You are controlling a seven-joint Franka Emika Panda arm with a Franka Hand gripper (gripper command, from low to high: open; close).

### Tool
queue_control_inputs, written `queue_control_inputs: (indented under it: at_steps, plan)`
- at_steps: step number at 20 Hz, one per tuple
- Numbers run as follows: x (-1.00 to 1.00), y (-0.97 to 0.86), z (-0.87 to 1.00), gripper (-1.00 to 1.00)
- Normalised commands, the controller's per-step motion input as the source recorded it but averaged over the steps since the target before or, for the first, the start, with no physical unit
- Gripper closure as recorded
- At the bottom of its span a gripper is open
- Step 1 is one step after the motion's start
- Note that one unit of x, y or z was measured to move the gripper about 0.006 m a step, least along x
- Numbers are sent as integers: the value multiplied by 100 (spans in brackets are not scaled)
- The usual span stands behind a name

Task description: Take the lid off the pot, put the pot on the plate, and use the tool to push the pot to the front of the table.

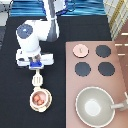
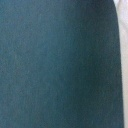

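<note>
The gripper (image 1: pixel 36 70) hangs over the black table (image 1: pixel 14 102) on the exterior view's left, shut on the handle of the cream-white tool (image 1: pixel 37 80). The tool's head points toward the view's bottom and touches the top rim of the small pink pot (image 1: pixel 40 99). The pot, reddish-orange inside, sits on the cream plate (image 1: pixel 31 102), of which only a thin rim shows around it. The pink lid (image 1: pixel 80 50) lies off the pot, on the top-left burner of the stove. The wrist view shows mostly the dark table (image 2: pixel 55 65) surface, with a pale strip down the right edge.
The brown stove (image 1: pixel 120 75) fills the right side, with three bare black burners (image 1: pixel 103 51). A large grey-beige sink (image 1: pixel 95 106) with a tap sits at its bottom right. The robot's white arm (image 1: pixel 30 37) stands above the gripper.
</note>
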Motion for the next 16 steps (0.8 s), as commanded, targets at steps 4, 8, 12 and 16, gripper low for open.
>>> queue_control_inputs:
  at_steps: [4, 8, 12, 16]
  plan:
    - [95, 23, 34, 100]
    - [85, 42, 18, 100]
    - [85, 47, 18, 100]
    - [88, 45, 25, 100]
